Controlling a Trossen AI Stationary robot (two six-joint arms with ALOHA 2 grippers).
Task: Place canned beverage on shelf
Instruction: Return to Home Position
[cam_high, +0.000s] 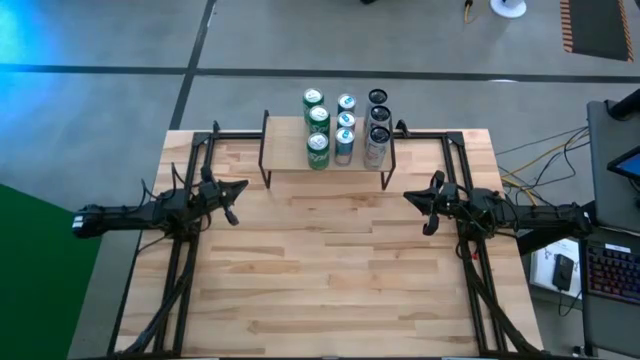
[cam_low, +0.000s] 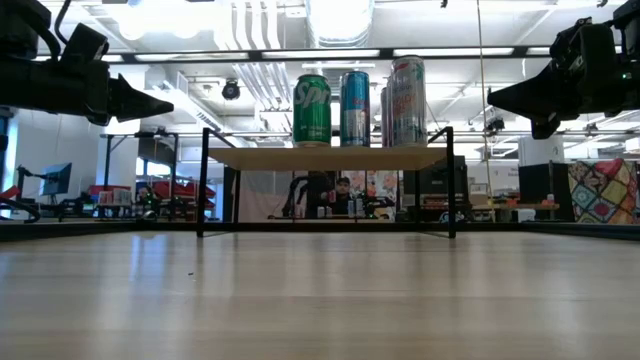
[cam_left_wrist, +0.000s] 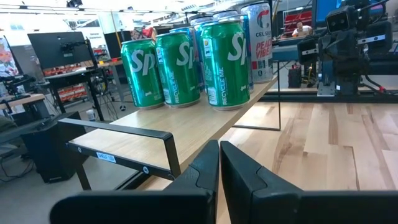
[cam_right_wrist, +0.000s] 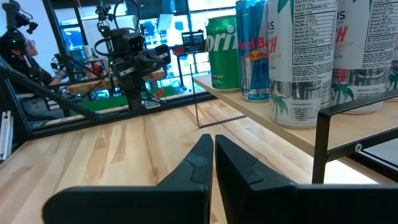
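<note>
The shelf (cam_high: 290, 150), a light wood plank on thin black legs, stands at the table's far middle. Several cans stand upright on it in three rows: green cans (cam_high: 318, 120) on the left, blue cans (cam_high: 345, 124) in the middle, tall white cans (cam_high: 377, 128) on the right. They also show in the low view (cam_low: 355, 95). My left gripper (cam_high: 240, 187) is shut and empty above the table's left part. My right gripper (cam_high: 409, 197) is shut and empty above the right part. In the left wrist view the green cans (cam_left_wrist: 225, 62) stand on the plank ahead.
Black frame rails (cam_high: 190, 250) run along both sides of the wooden tabletop (cam_high: 320, 270). Beyond the table a person (cam_low: 343, 190) shows under the shelf, among desks and monitors.
</note>
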